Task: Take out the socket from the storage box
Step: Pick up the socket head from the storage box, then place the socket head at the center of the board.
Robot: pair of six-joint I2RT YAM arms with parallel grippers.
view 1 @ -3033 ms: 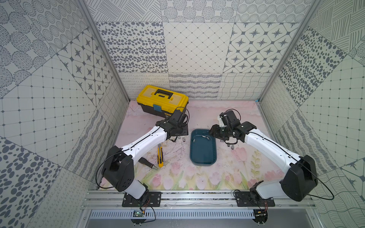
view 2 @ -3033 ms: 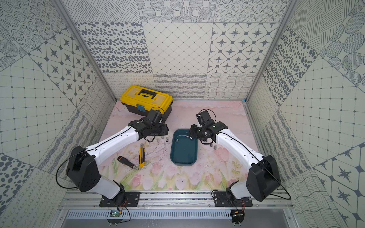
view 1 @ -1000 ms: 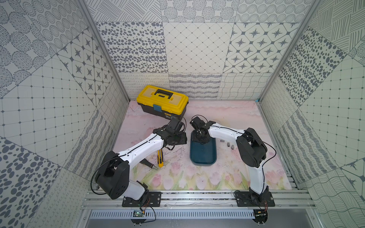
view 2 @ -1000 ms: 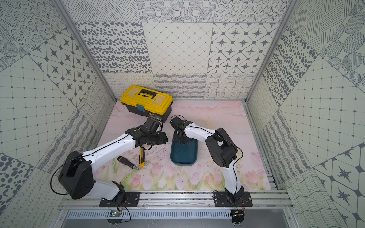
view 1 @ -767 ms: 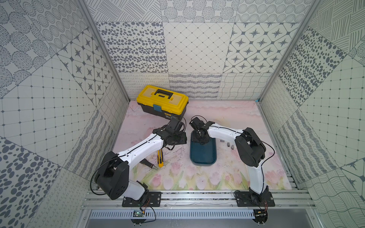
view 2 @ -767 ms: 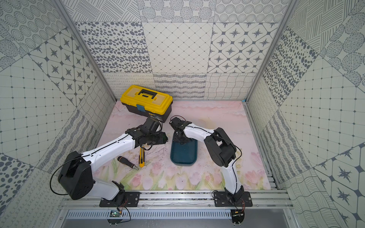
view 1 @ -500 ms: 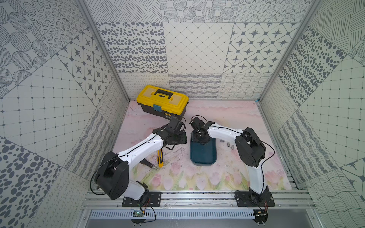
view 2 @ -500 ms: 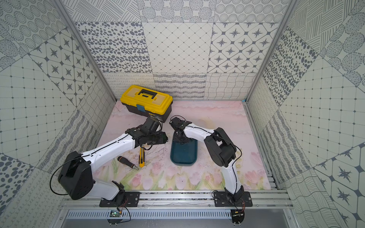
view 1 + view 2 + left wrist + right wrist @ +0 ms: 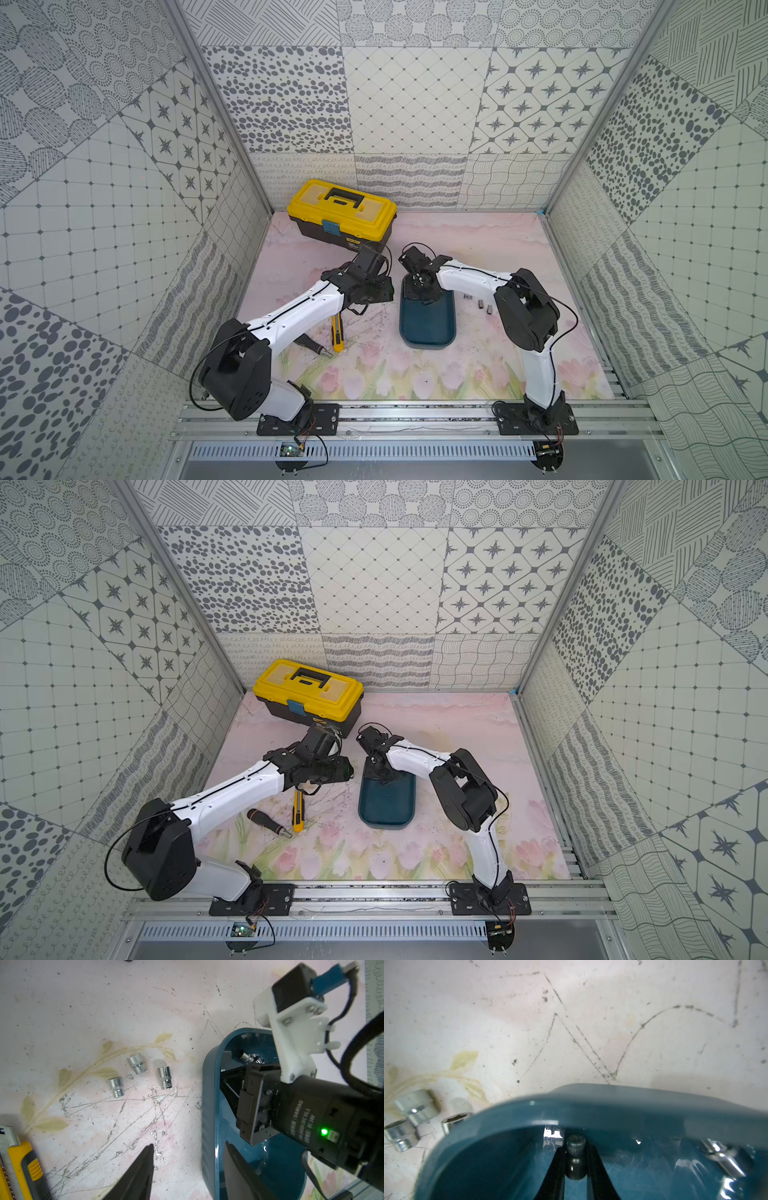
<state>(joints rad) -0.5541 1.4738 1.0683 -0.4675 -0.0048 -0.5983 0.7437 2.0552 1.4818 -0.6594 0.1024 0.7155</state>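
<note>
Socket [image 9: 575,1156], short and dark-looking, is pinched between the right jaws, which are pressed against its sides inside the box [image 9: 591,1105]. It is held close to the box's end wall nearest the back edge of the worktop [image 9: 478,249]. Whether it is lifted off the box floor cannot be told. A shiny piece [image 9: 716,1157] is seen lying in the same end of the box, apart from the held socket.

The box is set near the middle of the worktop in both top views. The left jaws are spread and nothing is held in them. One is seen over the worktop and one over the box's inside, astride its left wall.

Three bright sockets [image 9: 137,1063] are laid on the worktop just left of the box, and three small pieces [image 9: 481,303] to its right. A toolbox [image 9: 340,214] is placed by the back edge, towards the left. A knife [image 9: 337,332] and a screwdriver [image 9: 266,823] are left nearer the left edge.
</note>
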